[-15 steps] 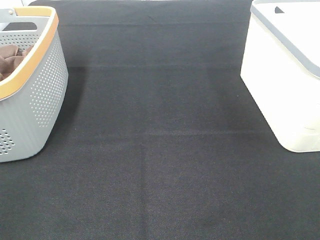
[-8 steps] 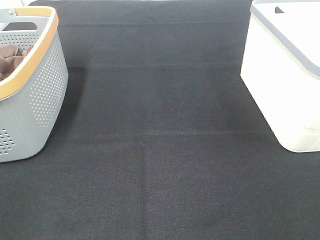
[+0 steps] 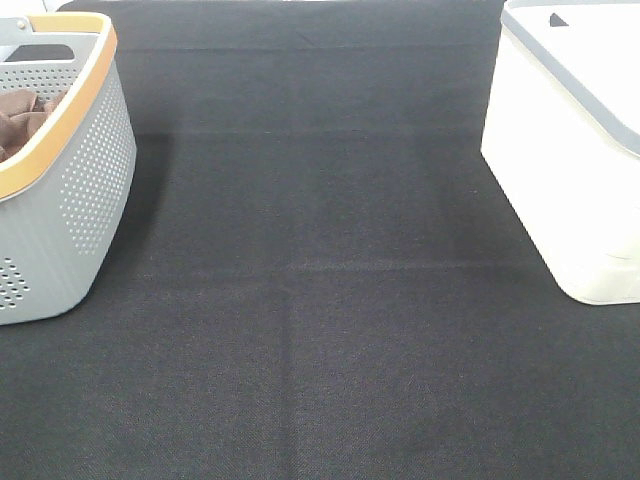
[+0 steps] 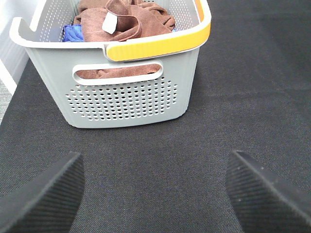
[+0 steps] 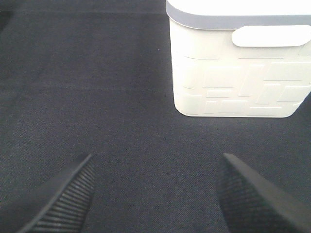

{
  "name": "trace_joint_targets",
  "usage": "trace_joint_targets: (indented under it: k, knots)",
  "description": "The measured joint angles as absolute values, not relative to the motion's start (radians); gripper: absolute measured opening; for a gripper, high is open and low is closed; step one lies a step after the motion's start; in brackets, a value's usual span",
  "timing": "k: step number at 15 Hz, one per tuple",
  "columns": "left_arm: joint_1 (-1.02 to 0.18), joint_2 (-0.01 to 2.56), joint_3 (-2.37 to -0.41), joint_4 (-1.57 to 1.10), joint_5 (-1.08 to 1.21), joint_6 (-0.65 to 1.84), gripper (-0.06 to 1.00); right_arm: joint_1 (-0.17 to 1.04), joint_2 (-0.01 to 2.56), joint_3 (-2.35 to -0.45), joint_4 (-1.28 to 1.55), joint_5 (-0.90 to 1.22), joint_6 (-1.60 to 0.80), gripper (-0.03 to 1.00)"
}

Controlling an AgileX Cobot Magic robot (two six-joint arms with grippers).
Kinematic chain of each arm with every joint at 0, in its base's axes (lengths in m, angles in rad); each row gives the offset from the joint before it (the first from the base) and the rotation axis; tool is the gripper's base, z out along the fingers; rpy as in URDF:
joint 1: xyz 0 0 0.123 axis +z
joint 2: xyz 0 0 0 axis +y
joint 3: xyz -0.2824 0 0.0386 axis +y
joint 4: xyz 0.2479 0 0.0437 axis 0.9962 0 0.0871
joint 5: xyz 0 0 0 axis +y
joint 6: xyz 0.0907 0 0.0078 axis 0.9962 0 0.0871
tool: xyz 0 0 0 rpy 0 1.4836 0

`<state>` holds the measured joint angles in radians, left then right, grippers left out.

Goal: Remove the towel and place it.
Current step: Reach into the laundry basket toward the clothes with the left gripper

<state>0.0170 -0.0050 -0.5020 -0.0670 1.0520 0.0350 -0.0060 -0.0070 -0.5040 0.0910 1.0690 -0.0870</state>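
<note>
A reddish-brown towel (image 4: 141, 22) with a small white tag (image 4: 109, 22) lies crumpled in the grey perforated basket (image 4: 126, 97) with an orange rim. In the exterior high view the basket (image 3: 80, 190) stands at the left edge with brown cloth (image 3: 22, 118) showing inside; I cannot tell which cloth that is. My left gripper (image 4: 155, 194) is open and empty, well up over the black mat a short way in front of the basket. My right gripper (image 5: 155, 194) is open and empty, in front of the white bin (image 5: 238, 68). Neither gripper shows in the exterior high view.
A blue cloth (image 4: 74, 33) lies in the grey basket beside the towel. The white bin with a grey rim (image 3: 570, 160) stands at the right edge. A black mat (image 3: 320, 300) covers the table between the two containers.
</note>
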Motion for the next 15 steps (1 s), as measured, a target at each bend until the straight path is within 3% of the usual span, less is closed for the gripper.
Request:
trace_joint_targets:
  k: [15]
  knots:
    - [0.017, -0.005, -0.502, -0.067, 1.052, 0.035, 0.76, -0.006, -0.007, -0.504, 0.091, 1.069, -0.087, 0.67]
